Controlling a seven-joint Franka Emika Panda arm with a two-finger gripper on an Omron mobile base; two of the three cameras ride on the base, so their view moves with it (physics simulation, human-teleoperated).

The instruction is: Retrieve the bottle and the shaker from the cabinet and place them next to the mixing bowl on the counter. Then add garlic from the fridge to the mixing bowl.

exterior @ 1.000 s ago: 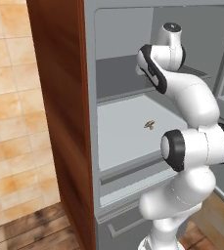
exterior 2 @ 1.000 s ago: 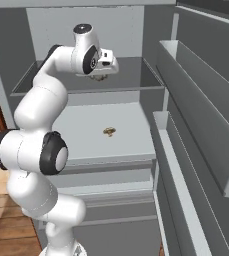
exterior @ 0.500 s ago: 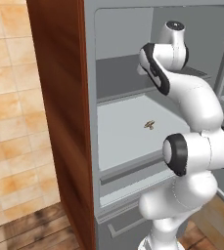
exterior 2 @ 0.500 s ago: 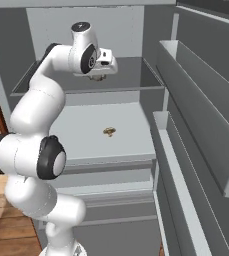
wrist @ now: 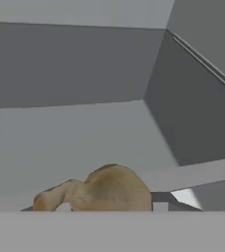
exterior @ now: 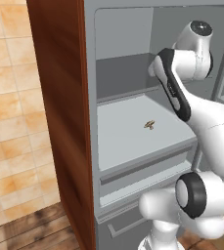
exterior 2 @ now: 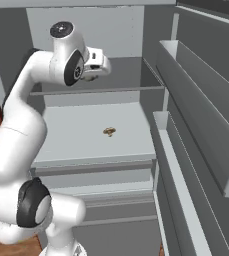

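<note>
A tan garlic bulb (wrist: 101,191) sits close up at the bottom of the hand view, between my gripper's (wrist: 109,206) fingers. My gripper (exterior 2: 92,76) hangs inside the open fridge, over the upper shelf (exterior 2: 121,75), shut on the garlic. A second small tan item (exterior 2: 109,131) lies on the lower shelf (exterior: 128,136), also seen as the tan item (exterior: 149,125) in the left base view. The bottle, shaker and mixing bowl are out of view.
The fridge's open door with its long bins (exterior 2: 196,125) stands along the right. A brown wooden cabinet side (exterior: 59,112) flanks the fridge on the left, beside a tiled wall (exterior: 11,122). A drawer (exterior 2: 101,200) runs below the lower shelf.
The arm has drawn back from the rear of the fridge, carrying the garlic with it. The small item on the lower shelf has stayed put.
</note>
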